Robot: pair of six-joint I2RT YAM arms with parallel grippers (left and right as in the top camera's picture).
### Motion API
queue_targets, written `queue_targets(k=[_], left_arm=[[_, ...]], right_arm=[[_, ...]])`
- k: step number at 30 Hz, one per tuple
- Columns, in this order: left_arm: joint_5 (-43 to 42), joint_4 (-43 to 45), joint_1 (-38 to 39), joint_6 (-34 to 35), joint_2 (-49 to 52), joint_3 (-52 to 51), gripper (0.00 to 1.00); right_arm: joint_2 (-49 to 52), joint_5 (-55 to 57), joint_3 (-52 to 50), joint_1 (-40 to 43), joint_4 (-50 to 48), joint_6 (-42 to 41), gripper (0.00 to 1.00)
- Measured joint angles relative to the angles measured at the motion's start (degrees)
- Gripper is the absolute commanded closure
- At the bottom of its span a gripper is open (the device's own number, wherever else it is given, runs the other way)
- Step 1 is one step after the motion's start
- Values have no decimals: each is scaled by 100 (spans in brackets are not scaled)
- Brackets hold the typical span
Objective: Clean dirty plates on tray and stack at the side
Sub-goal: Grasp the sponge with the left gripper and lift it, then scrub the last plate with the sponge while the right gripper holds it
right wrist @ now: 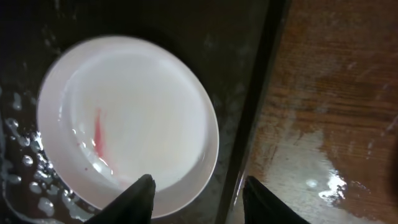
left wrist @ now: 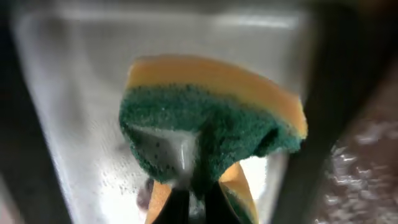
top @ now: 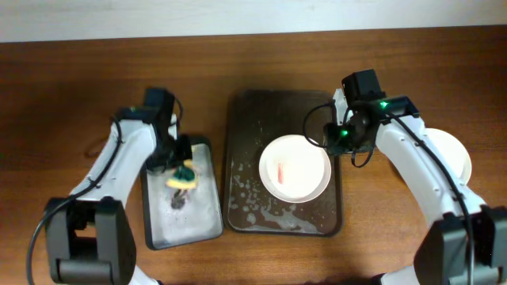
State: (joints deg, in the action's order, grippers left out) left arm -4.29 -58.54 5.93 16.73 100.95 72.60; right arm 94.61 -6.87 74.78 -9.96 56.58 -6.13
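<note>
Suds and water drops speckle the dark brown tray (top: 244, 142), which lies at the middle of the counter (top: 71, 71). On its right half we see one white plate (top: 295, 168) lying flat with a red smear (top: 281, 172) left of its centre. Over the plate's right edge hangs the right gripper (right wrist: 199, 186); from the right wrist view we find its jaws spread wide with nothing between them, one fingertip over the plate's rim and the other near the tray's raised rim, beside wet wood. Further right, partly hidden beneath the right arm (top: 420, 170), another white plate (top: 459, 156) rests on the counter, well apart from the tray; we cannot tell whether it is one plate or several stacked. Just left of the tray sits a smaller grey-bottomed sponge tray (top: 207, 218), wet inside. Over it the left gripper (left wrist: 196, 204) has its jaws pinched on a yellow and green sponge (top: 184, 177), which bulges, folded, above the fingers in the left wrist view.
</note>
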Motion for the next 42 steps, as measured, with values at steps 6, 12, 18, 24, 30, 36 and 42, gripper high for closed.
queue_targets(k=[6, 12, 18, 24, 30, 36, 42], left_arm=[[-321, -470, 387, -245, -2, 1532, 100], [-695, -254, 1086, -247, 0, 1539, 100], [-754, 302, 1788, -50, 210, 1539, 100], [-1130, 1123, 2793, 688, 1578, 1543, 100], [-1891, 1746, 2992, 1250, 2260, 1611, 100], [-645, 470, 2964, 1338, 2347, 2033, 100], [533, -319, 2667, 1333, 2444, 2404, 100]], right_arm=[[1373, -105, -2, 0, -70, 20, 68], [1961, -136, 22, 2, -153, 15, 96], [1950, -474, 39, 81, -155, -728, 96], [1963, -704, 37, 81, -155, -931, 96], [1978, -761, 37, 92, -149, -994, 96], [1991, -855, 35, 72, -133, -997, 96], [2011, -1165, 35, 0, -203, -1032, 96]])
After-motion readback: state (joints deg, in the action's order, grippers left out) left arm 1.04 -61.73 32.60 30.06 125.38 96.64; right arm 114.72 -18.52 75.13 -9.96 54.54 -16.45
